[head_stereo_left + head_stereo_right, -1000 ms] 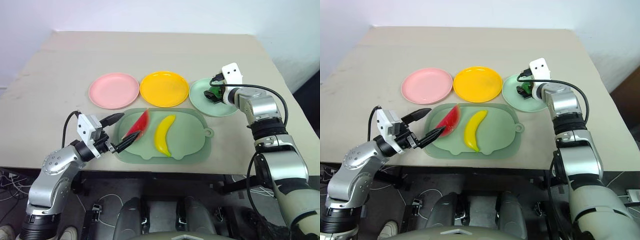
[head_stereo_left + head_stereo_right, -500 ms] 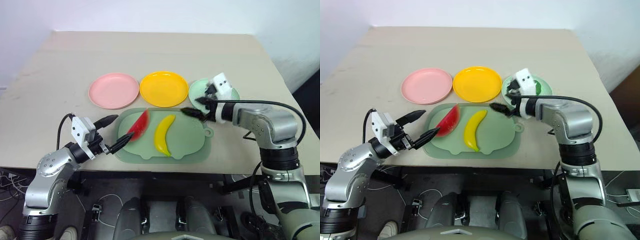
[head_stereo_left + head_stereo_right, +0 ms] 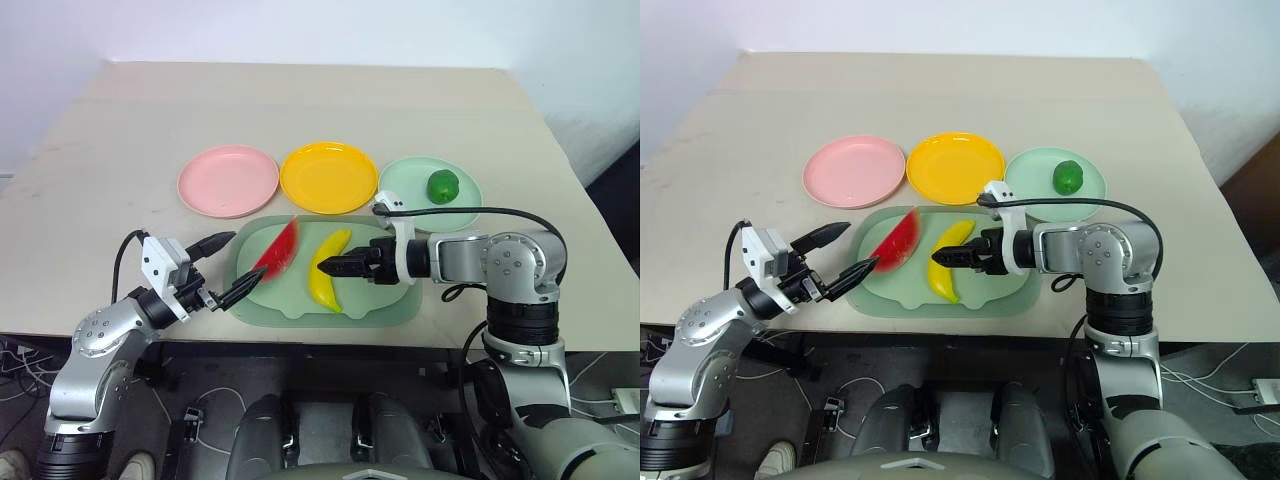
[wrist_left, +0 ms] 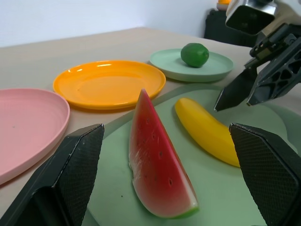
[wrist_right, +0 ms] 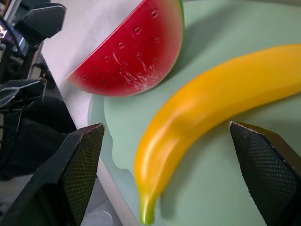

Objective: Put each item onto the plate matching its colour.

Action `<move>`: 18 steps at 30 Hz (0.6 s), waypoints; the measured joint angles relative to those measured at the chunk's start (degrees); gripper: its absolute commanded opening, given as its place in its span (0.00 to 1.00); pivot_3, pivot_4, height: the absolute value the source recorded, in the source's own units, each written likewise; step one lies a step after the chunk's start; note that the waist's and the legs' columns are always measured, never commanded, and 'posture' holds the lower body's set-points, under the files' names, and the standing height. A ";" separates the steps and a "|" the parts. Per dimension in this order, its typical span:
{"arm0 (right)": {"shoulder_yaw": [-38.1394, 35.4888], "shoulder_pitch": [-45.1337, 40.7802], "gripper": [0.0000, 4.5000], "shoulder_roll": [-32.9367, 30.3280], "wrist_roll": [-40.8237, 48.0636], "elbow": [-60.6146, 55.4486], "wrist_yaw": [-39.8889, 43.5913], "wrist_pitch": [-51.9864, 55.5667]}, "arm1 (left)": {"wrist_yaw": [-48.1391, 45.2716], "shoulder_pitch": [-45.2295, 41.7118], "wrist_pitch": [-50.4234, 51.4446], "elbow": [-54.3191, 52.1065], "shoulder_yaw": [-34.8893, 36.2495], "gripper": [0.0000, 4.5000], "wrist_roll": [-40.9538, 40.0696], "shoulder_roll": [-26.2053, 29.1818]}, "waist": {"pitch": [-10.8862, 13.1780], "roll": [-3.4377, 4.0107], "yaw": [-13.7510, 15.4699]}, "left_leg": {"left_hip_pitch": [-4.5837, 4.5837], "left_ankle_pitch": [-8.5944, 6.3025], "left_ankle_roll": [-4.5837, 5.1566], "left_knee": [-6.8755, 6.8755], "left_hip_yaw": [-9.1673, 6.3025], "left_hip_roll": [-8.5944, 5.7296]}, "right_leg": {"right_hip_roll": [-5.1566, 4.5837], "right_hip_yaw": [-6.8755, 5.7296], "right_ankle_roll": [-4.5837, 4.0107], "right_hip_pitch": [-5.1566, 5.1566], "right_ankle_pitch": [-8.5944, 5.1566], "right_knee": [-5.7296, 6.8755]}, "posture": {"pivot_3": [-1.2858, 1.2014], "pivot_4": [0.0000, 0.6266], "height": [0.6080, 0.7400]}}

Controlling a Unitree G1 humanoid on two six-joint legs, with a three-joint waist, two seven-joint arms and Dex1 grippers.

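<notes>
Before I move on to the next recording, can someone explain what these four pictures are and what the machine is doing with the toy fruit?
It is a two-armed humanoid robot. Two pictures look down from its head; the other two come from cameras on its wrists, looking along each tool's black fingers. On the table lie a pink plate, a yellow plate and a mint plate holding a green fruit. A watermelon wedge and a banana lie on the tray. The left tool is open beside the wedge; the right tool is open over the banana. Nothing is held.
</notes>
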 measured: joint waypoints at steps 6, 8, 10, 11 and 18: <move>0.97 -4.02 1.00 5.13 -1.54 5.43 -10.58 0.00 | -0.04 -0.12 0.01 0.01 -0.03 1.00 0.04 0.02 | -0.02 0.00 -0.07 | -0.08 0.01 -0.01 0.00 0.01 -0.01 | 0.00 0.00 0.00 -0.08 0.00 0.02 | 0.52 0.24 0.66; 1.32 -5.07 1.00 6.08 -1.97 6.06 -13.08 0.00 | -0.04 -0.17 0.01 0.01 -0.01 1.00 0.04 0.04 | -0.05 -0.02 -0.02 | -0.08 0.02 -0.03 0.01 0.00 -0.01 | 0.01 0.00 0.00 -0.07 0.00 0.02 | 0.52 0.24 0.66; 1.51 -5.33 1.00 6.52 -1.94 6.01 -14.61 0.00 | -0.01 0.02 0.01 0.01 0.01 1.00 0.04 0.17 | -0.05 -0.03 0.02 | -0.08 0.01 -0.02 0.01 0.00 -0.01 | 0.00 0.00 0.00 -0.06 0.00 0.02 | 0.52 0.24 0.66; 1.83 -5.44 1.00 6.70 -1.91 5.91 -15.23 0.00 | 0.00 0.16 0.01 0.01 0.02 1.00 0.04 0.27 | -0.06 -0.04 -0.01 | -0.08 0.01 -0.02 0.02 0.00 -0.01 | 0.00 0.00 0.00 -0.06 0.00 0.02 | 0.52 0.24 0.66; 10.49 -5.47 1.00 5.07 -2.08 1.44 -18.62 -0.46 | 0.09 1.03 0.01 -0.03 0.08 1.00 0.05 0.49 | -0.07 -0.04 -0.10 | -0.08 0.01 -0.03 0.01 -0.01 0.00 | 0.00 0.01 0.00 -0.08 0.00 0.02 | 0.52 0.24 0.66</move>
